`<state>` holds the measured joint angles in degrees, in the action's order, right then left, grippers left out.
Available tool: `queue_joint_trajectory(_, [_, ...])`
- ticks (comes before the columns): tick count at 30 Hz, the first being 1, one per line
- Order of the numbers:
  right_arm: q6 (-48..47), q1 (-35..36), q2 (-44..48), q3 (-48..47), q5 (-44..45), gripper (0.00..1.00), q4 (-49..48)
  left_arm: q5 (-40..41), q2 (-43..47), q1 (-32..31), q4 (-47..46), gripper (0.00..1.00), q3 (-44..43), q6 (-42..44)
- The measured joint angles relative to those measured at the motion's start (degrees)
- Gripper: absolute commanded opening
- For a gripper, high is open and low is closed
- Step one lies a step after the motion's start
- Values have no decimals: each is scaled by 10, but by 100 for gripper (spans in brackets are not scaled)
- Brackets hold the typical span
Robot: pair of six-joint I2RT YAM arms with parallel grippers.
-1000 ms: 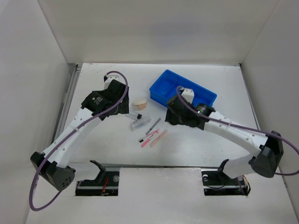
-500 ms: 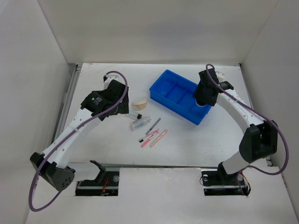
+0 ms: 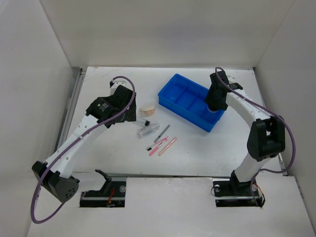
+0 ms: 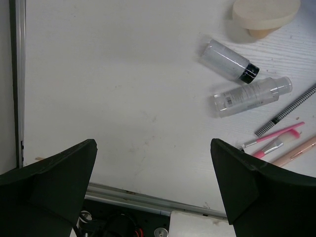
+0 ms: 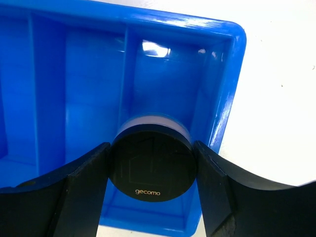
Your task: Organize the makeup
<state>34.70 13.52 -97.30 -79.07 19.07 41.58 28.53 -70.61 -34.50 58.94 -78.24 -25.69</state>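
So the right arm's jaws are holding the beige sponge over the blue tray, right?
No. The right arm's jaws hold the round black compact, not the beige sponge, over the blue tray. The right wrist view shows it; the sponge lies on the table.

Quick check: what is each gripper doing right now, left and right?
Left gripper: open, holding nothing.
Right gripper: closed on the round black compact, over the blue tray.
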Motion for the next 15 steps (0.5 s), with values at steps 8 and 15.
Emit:
queue_joint_trajectory(8, [-4,-2,-10,-6,4,87,0,-16,-27,0,1,100,-15,-1])
queue_joint_trajectory(15, [-9,-2,17,-31,5,87,7,-38,-79,0,-4,100,-59,-4])
